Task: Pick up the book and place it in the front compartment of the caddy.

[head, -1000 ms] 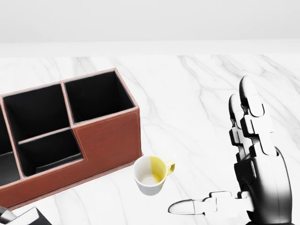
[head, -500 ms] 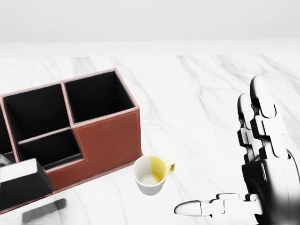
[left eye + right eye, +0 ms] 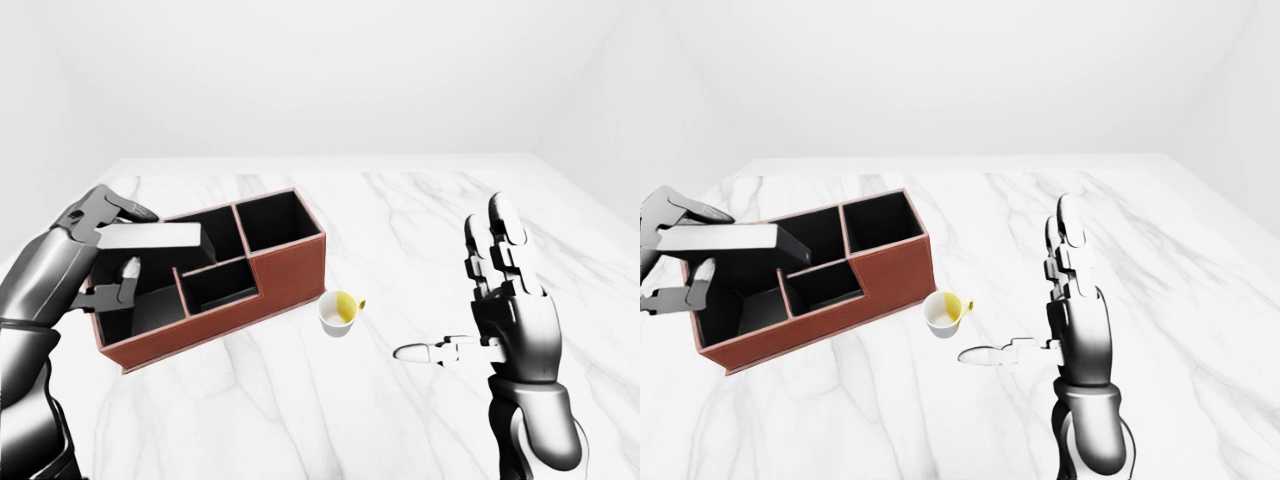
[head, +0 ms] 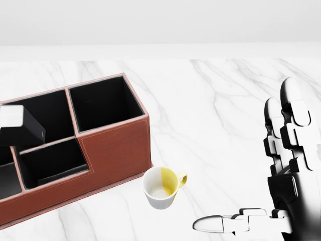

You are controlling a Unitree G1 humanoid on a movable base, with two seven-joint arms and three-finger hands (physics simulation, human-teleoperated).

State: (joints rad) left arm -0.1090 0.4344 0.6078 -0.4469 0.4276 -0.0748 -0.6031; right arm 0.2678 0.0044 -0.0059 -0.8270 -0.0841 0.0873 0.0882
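A white marble worktop (image 3: 400,220) with grey veins fills the lower part of every view. At centre left of the left-eye view a red-brown caddy (image 3: 290,268) with black-lined compartments sits on it, its long side running from lower left to upper right.

At the right of that view the right robot hand (image 3: 470,300) stands upright above the worktop, fingers straight and pointing up, thumb stretched out flat toward the left of the frame, holding nothing and well apart from the caddy.

At the left edge the left robot hand (image 3: 95,255) is clamped on the book (image 3: 150,236), fingers curled over its top edge and thumb below. The book, white-paged with a dark cover, lies roughly level and hangs above the caddy's left compartments, clear of the worktop; whether it touches the caddy's rim cannot be told.

Smallest, a white mug (image 4: 161,188) with a yellow handle and yellow inner side stands on the worktop just beside the caddy's lower right corner.
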